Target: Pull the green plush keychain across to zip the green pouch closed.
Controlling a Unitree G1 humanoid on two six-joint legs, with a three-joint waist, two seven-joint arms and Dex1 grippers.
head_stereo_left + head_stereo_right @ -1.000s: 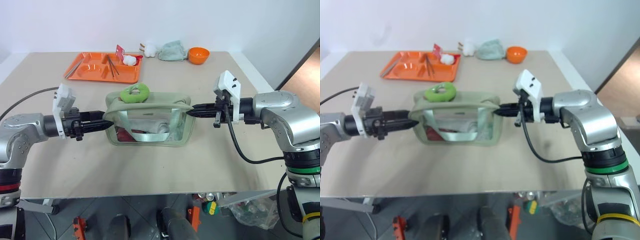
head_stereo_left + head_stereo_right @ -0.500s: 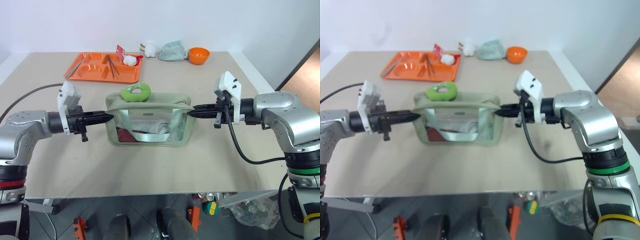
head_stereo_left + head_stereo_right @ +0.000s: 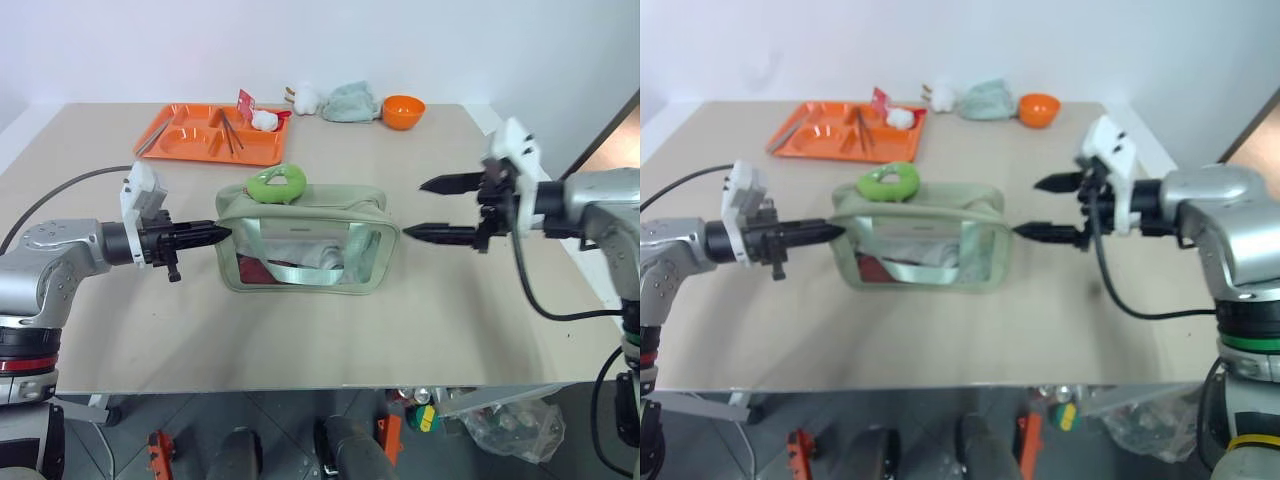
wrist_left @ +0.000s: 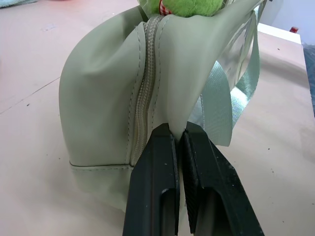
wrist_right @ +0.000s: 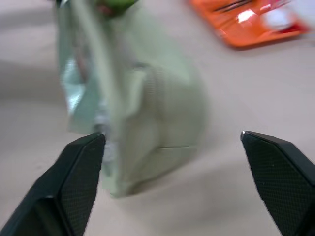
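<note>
Right pincer [image 3: 432,208]: released, now apart from the green pouch [image 3: 305,240], off at 3 o'clock.
Left pincer [image 3: 222,233]: clenched on pouch's 9 o'clock end.
Green plush keychain [image 3: 277,184]: atop pouch, toward 9 o'clock; zipping undone.
Meaning: regrasp pending.

green pouch [image 3: 305,240]: upright, mid-table | green plush keychain [image 3: 276,184]: atop its left end

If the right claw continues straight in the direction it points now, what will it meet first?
Most likely the green pouch. The right claw stands open, clear of the pouch's near end and aimed at it; in the right wrist view the pouch lies between its fingers. Exact depth is unclear.
</note>
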